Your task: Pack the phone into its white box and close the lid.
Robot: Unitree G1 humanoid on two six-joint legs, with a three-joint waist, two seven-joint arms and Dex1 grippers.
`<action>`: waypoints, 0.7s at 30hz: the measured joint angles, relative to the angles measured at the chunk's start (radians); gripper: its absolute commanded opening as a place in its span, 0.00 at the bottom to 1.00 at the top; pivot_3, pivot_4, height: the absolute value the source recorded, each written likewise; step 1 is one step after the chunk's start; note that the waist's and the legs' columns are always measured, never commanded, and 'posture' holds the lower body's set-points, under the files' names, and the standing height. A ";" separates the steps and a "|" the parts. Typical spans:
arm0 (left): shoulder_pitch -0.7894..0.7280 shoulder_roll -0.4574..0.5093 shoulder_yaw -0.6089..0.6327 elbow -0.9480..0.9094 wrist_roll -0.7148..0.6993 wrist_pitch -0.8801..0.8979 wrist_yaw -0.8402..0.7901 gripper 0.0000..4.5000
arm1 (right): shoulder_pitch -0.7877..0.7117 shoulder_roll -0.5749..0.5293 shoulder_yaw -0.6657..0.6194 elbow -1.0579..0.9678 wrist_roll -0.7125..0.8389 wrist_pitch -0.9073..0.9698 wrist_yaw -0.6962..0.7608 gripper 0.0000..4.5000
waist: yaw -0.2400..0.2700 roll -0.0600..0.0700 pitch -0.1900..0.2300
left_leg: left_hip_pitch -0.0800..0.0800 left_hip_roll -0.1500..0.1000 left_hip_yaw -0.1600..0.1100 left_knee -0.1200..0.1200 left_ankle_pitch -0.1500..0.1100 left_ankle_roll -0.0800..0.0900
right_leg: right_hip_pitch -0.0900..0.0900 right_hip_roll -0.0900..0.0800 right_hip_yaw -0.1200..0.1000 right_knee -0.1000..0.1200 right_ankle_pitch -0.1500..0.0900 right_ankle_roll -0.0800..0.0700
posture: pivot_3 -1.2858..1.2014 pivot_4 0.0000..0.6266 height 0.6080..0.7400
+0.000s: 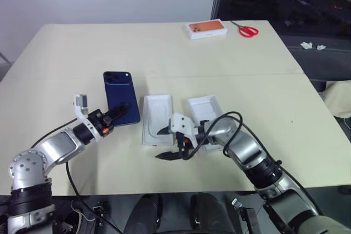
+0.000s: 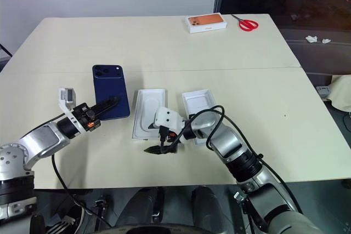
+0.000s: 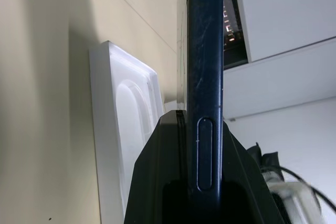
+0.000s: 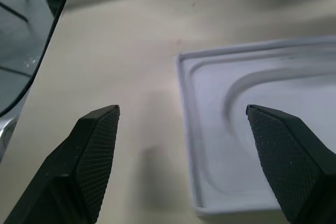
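Note:
The dark blue phone (image 1: 121, 97) has its glossy back up and its camera cluster at the far end. My left gripper (image 1: 114, 115) is shut on its left edge, and in the left wrist view the phone (image 3: 205, 51) stands edge-on between the fingers. Right of it lies a white rectangular piece with an oval recess (image 1: 157, 118); I cannot tell whether it is the white box or an insert lying in it. My right gripper (image 1: 163, 143) is open and empty, straddling that piece's near right corner. The lid (image 1: 203, 107) lies open side up, partly under my right arm.
An orange-topped white box (image 1: 207, 29) and red-handled scissors (image 1: 248, 30) lie at the table's far edge. A seam (image 1: 247, 74) runs across the cream table. Black cables loop off both wrists near the table's front edge.

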 measured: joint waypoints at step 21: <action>-0.010 0.014 -0.001 0.001 -0.001 -0.001 0.000 0.00 | -0.087 0.065 0.093 0.236 -0.228 -0.240 -0.167 0.01 | -0.001 0.000 0.000 | 0.000 0.000 0.000 -0.001 0.001 -0.002 | -0.001 0.000 0.000 0.000 0.000 0.000 | 0.52 0.24 1.00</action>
